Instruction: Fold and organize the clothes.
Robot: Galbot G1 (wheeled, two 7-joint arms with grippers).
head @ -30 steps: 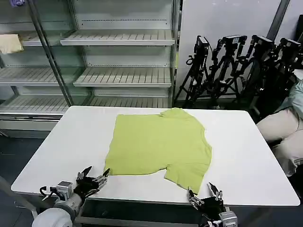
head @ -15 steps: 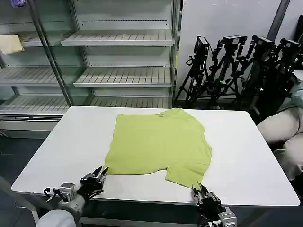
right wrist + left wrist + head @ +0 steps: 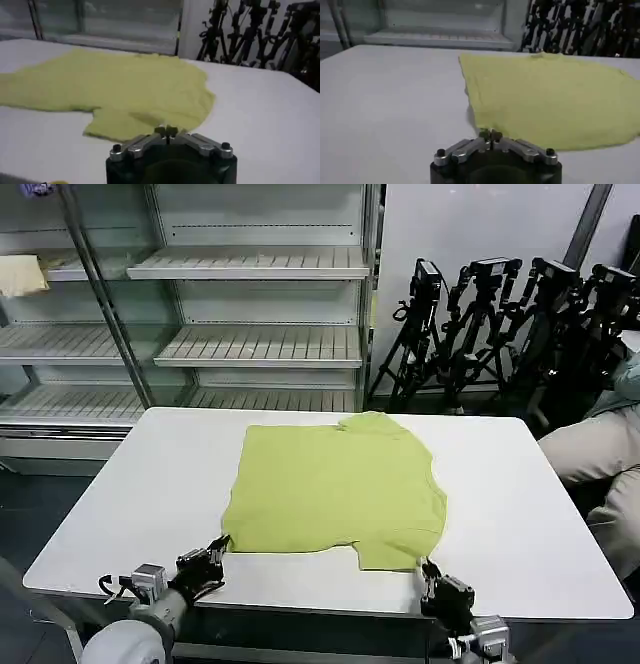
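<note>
Head view, garment: the lime T-shirt [image 3: 335, 489] lies flat in the centre of the frame on the white table [image 3: 120, 504], its near side edge running across the frame from lower left to lower right, collar toward the right of the frame.
Long axis: hem-to-collar runs left to right, across the frame; the near side edge lies crosswise to both arms.
Left gripper [image 3: 217, 549]: at the lower left, on the table's front edge, its tips at the shirt's near left corner. In the left wrist view [image 3: 490, 134] the fingers meet tip to tip; the yellow side edge passes just behind them. Fabric is pinched between them.
Right gripper [image 3: 429, 569]: at the lower right, tips at the near right corner, where a short sleeve flap sticks out below the side edge. In the right wrist view [image 3: 165, 131] the fingers are likewise brought together, with the sleeve edge just ahead of them. Clamped on cloth.
Bearing of garment from each claw: directly ahead and slightly inward; each arm is nearest its own corner.
Judgement, step in hand: lifting the two near corners, for a fold carried toward the far side edge.
Risk: the lower right flap sits nearer the robot than the left corner, so an uneven lift is likely.
</note>
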